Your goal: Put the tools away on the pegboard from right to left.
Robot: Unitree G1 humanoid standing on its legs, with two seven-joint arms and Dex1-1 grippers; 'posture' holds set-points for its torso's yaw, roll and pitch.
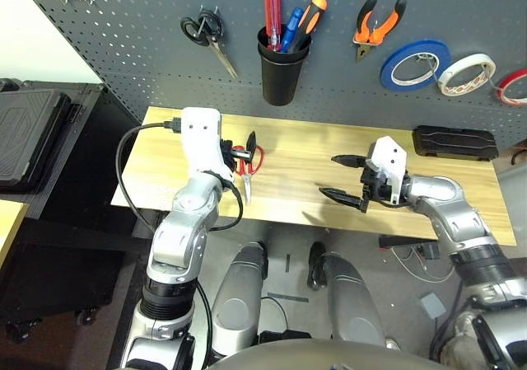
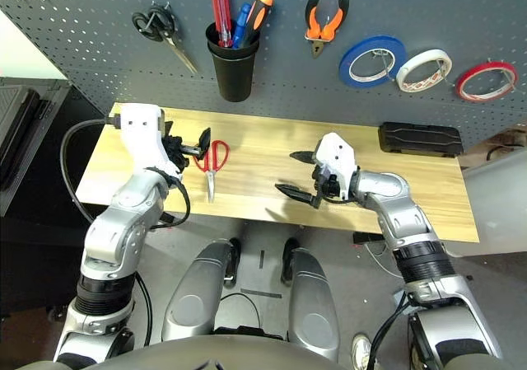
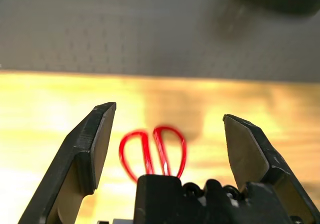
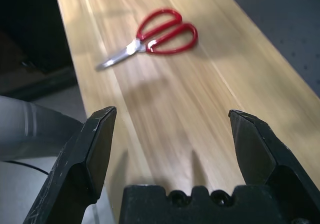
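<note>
The left pincer (image 1: 244, 152) stands wide and holds nothing, well above the red scissors (image 2: 212, 161). These scissors lie flat on the counter (image 1: 296, 160), handles toward the pegboard (image 1: 329, 49), blades toward the near edge. To the right of the scissors, well apart, the right pincer (image 1: 344, 178) is also wide and empty above bare wood. Beyond the scissors, on the pegboard, the screwdriver (image 1: 271, 16) stands in the cup (image 1: 281, 73); right of it hang the pliers (image 1: 376, 25) and, far right, the red tape (image 2: 486, 81).
</note>
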